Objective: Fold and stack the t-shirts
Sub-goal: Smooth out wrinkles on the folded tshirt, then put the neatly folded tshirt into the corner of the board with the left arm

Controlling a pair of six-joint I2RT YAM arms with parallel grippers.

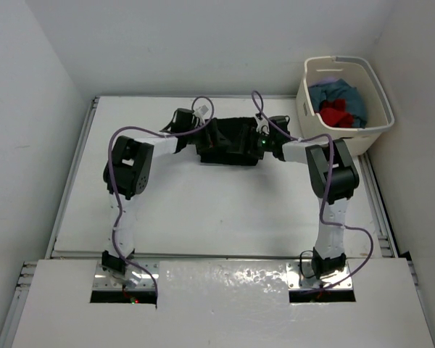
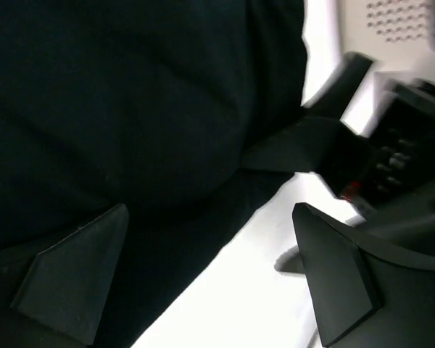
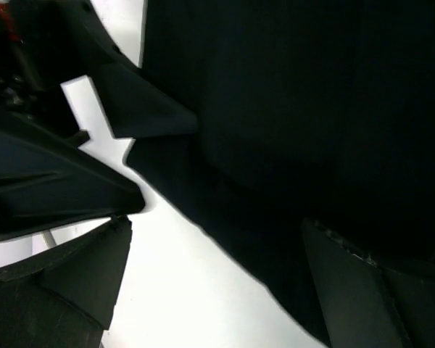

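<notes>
The black t-shirt lies on the white worktop toward its far edge, about midway across, folded into a compact rectangle that is wider than it is deep. It is not spread flat. From above it reads as plain dull black with no print to be made out, and its outline is roughly rectangular. Up close the cloth is soft and matte, with broad shallow creases, and its loose edge runs slantwise across the bare white surface. The left gripper is down at the left end of the shirt with its jaws spread wide. One finger is over the black cloth, the other is over the bare worktop, and nothing is pinched between them. The right gripper is at the right end, its jaws equally wide, again straddling the shirt's edge without clasping it. Each wrist view shows the other gripper close by across the cloth. A teal t-shirt and a red t-shirt lie crumpled together inside the cream laundry basket, which stands by the far right corner, apart from the black one.
</notes>
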